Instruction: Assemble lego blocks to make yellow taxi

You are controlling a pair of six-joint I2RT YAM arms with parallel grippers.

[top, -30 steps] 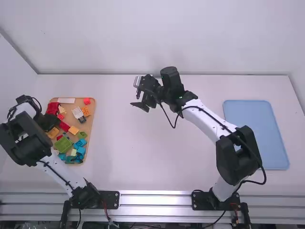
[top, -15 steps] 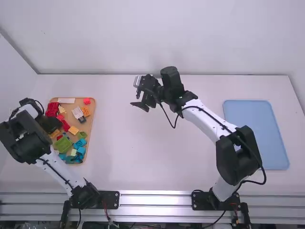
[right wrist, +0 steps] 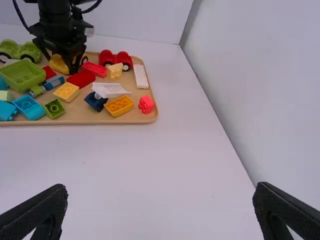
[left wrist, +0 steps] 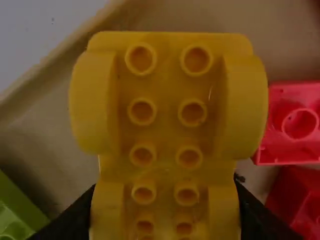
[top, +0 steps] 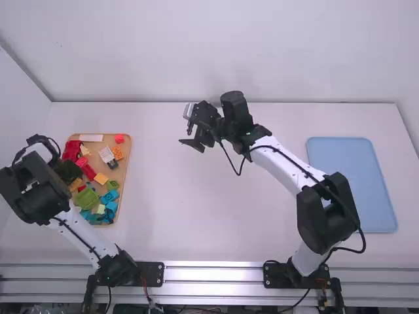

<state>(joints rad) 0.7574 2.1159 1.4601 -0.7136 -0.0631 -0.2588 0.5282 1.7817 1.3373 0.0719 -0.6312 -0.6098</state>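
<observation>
A yellow car body [left wrist: 167,112] is clenched in the robot's left gripper [top: 69,171] at the left side of the tan tray [top: 126,163], its studs showing between the two black fingers. Around it in the tray lie loose blocks: a red wheeled base [right wrist: 108,59] near the far left corner, a white flat plate [top: 91,138] along the far edge, and a green open-topped piece [top: 86,198] in the nearer half. The right gripper [top: 186,136], its fingers spread wide with nothing between them, hangs above the white table [top: 196,216], well to the tray's right. A blue mat [top: 353,183] lies farther right of the tray, beyond the right arm.
</observation>
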